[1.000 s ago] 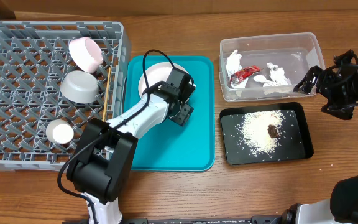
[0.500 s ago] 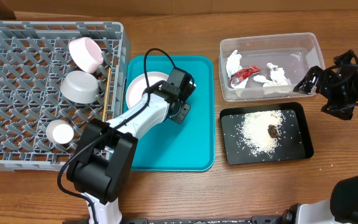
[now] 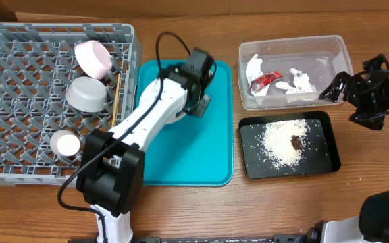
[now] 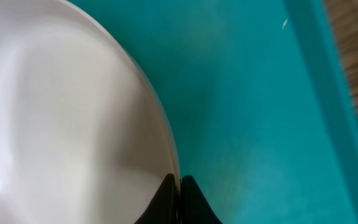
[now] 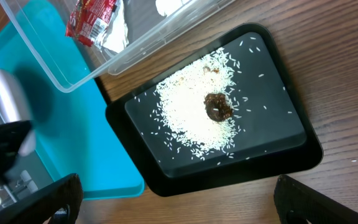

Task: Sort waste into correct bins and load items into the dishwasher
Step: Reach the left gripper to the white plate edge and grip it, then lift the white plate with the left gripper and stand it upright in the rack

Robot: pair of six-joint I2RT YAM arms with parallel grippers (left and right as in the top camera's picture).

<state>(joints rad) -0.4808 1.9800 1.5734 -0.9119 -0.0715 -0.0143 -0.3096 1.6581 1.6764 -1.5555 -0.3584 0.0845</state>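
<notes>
the left gripper (image 4: 179, 193) is clamped on the rim of the white plate (image 4: 73, 112), its two dark fingertips pressed together over the edge. the plate is over the teal tray (image 3: 215, 155), in its upper half; whether it rests on the tray or is lifted off cannot be told, since in the overhead view the arm covers it almost wholly. left of the teal tray stands the grey rack (image 3: 19, 67), holding a pink-bottomed dish (image 3: 93, 57) on its side, a grey bowl (image 3: 88, 93) just below it, a white cup (image 3: 65, 144) nearer the front, and chopsticks (image 3: 117, 101) lying along the right side. the right gripper (image 5: 179, 205) is spread wide with nothing between its fingers, near the right edge of the table (image 3: 370, 189), by the right end of the clear tub (image 3: 336, 50). the tub holds crumpled napkins (image 3: 254, 67) and a red-and-silver wrapper (image 3: 265, 79). just in front of it lies the black tray (image 3: 319, 158) with a heap of rice (image 3: 275, 142) and a brown lump (image 3: 296, 141) at the heap's right edge.
</notes>
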